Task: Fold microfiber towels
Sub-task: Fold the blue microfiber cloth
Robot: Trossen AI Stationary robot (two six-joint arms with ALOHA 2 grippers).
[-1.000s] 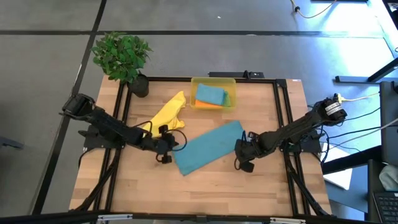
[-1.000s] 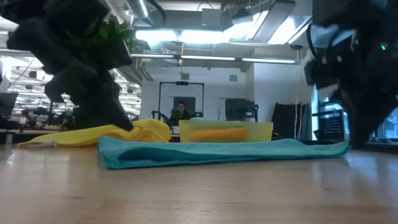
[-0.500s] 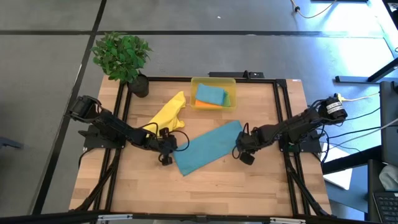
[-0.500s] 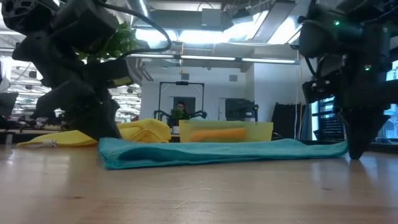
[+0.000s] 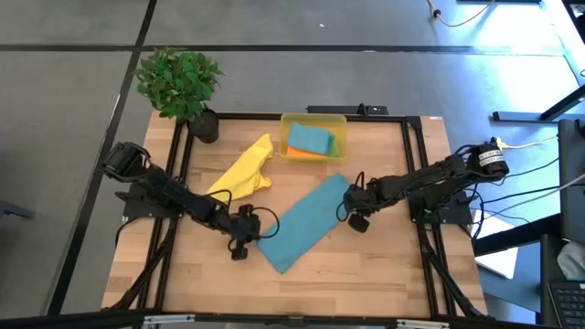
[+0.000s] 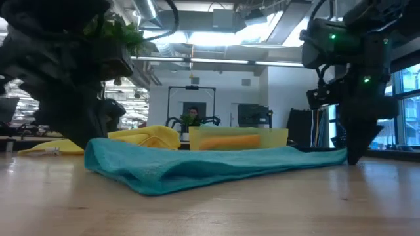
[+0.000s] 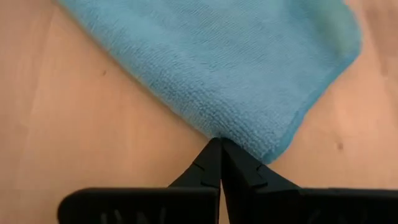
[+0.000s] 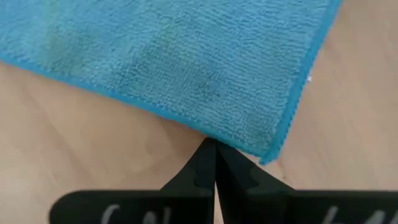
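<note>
1. Nearest the front edge of the wooden table (image 5: 366, 274), a teal-blue towel (image 5: 306, 222) lies folded in a long strip that runs diagonally across the middle.
2. The left gripper (image 5: 241, 239) sits low on the table at the strip's near-left end. In the left wrist view its fingers (image 7: 217, 168) are pressed together, with the towel's edge at their tips; whether they pinch the cloth cannot be told.
3. The right gripper (image 5: 355, 208) sits at the strip's far-right end. In the right wrist view its fingers (image 8: 211, 165) are also pressed together, with the hemmed edge near a corner at their tips.
4. In the low view, the left end of the towel is humped up off the table.
5. Behind the left gripper, a yellow towel (image 5: 245, 167) lies crumpled.
6. Farther back, a translucent yellow bin (image 5: 313, 137) holds a folded teal-blue cloth on an orange one.
7. A potted plant (image 5: 180, 82) stands at the far-left corner.
8. No readable writing or labels appear.
</note>
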